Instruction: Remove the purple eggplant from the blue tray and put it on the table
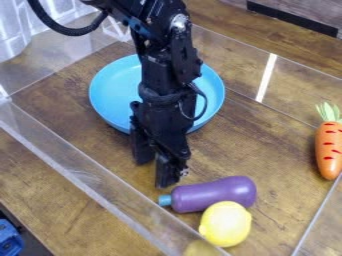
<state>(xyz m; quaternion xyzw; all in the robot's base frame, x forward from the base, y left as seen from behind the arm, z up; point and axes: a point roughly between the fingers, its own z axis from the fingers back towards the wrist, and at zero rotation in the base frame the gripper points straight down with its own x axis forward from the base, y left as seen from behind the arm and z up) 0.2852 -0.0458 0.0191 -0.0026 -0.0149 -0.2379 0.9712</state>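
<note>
The purple eggplant (pixel 214 193) lies on its side on the dark wood table (pixel 67 190), its teal stem pointing left, just right of my gripper. My gripper (pixel 158 168) hangs straight down from the black arm, fingertips near the table and next to the eggplant's stem, holding nothing. Its fingers look slightly apart. The blue tray (pixel 112 88) sits behind the arm, partly hidden by it, with nothing visible in it.
A yellow lemon (pixel 225 223) touches the eggplant's front side. An orange carrot (pixel 327 147) with green top lies at the right edge. Clear acrylic walls (pixel 94 185) border the table at the front left and the back.
</note>
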